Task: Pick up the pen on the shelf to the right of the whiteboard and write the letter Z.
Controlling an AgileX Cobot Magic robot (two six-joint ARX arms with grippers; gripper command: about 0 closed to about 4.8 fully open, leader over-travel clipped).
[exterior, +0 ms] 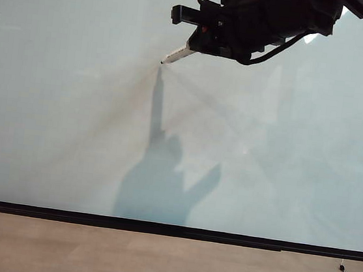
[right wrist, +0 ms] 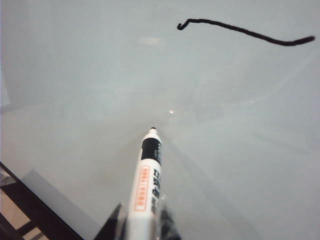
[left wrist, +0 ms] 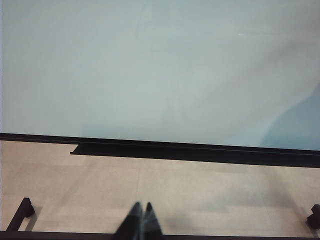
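- The left gripper [left wrist: 140, 220], a pair of slim dark fingers seen from the left wrist view, has its tips pressed together with nothing between them; it hangs over the tan floor [left wrist: 175, 190], short of the board and apart from it.
- Ahead of it stands the very large glossy pale grey-white whiteboard [left wrist: 150, 70], with a thin black strip [left wrist: 200, 152] running along its lower edge.
- In the exterior view the whiteboard [exterior: 61, 96] fills nearly the whole picture; no stroke shows on it there, only the dark shadow [exterior: 156, 185] of arm and pen low at the middle.
- Just above that, high up, the slim whitish-grey pen [exterior: 177, 55] slants downward to the left, its small dark tip at or just off the board surface.
- The bulky black right gripper [exterior: 208, 44] reaches in from the upper right corner and is clamped narrowly on the pen's rear end.
- In the right wrist view the pen [right wrist: 145, 185], white with orange print and a black collar, sticks out between the gripper's fingers [right wrist: 165, 220] toward the board.
- Beyond the tip, well apart from it, a single wobbly black line [right wrist: 240, 31] with a small hook at one end lies on the whiteboard [right wrist: 75, 75]; the letter Z is so far only this one stroke.
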